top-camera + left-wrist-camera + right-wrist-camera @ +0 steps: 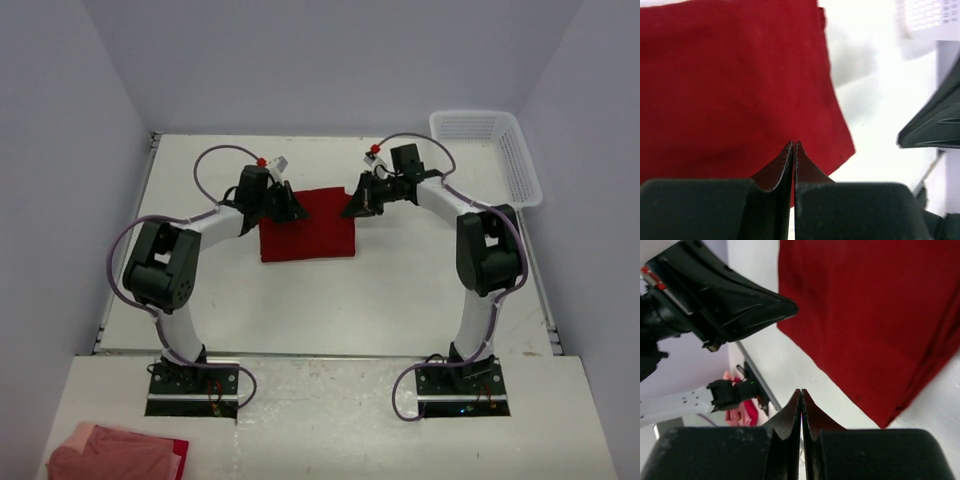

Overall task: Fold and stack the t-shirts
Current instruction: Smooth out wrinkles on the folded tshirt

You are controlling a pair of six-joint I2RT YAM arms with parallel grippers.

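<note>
A deep red t-shirt [307, 224] lies folded into a flat rectangle in the middle of the table. It also shows in the left wrist view [735, 85] and the right wrist view [880, 315]. My left gripper [298, 212] hovers over the shirt's middle with its jaws shut and nothing between them [794, 145]. My right gripper [350, 208] hovers at the far right corner, also shut and empty [801, 392]. Another pink and red cloth heap [115, 452] lies off the table at the near left.
A white mesh basket [490, 150] stands at the far right corner of the table and shows in the left wrist view [932, 17]. The table's edges are bounded by grey walls. The two arm bases stand at the near edge.
</note>
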